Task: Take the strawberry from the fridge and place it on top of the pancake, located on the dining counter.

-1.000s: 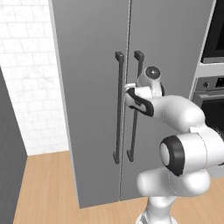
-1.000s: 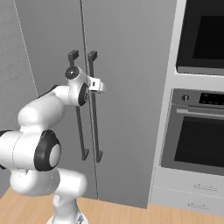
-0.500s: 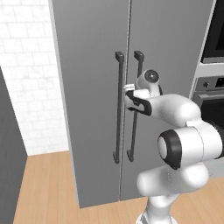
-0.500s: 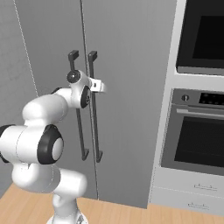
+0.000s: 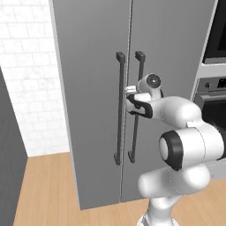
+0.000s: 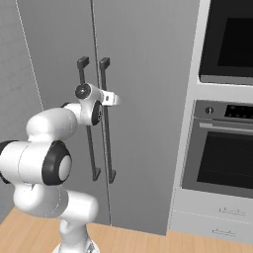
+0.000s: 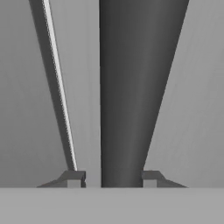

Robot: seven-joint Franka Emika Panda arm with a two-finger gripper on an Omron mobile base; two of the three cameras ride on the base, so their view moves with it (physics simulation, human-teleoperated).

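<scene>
The fridge (image 5: 95,88) stands closed, its two grey doors meeting at a thin seam, with two long dark bar handles side by side. The gripper (image 7: 113,178) is up against the right door's handle (image 5: 136,106), about a third of the way down its length. In the hand view the dark bar (image 7: 131,87) runs between the two fingers (image 7: 74,178), which sit spread on either side of it with small gaps, not yet clamped. A steel wall oven (image 6: 222,143) stands to the right of the fridge.

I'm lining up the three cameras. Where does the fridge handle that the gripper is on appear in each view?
Left base view: the right handle, centre, beside the gripper.
Right base view: the right bar of the pair, left of centre.
Hand view: the wide dark bar rising between the fingertips.
Shared landmark: the door seam.
</scene>
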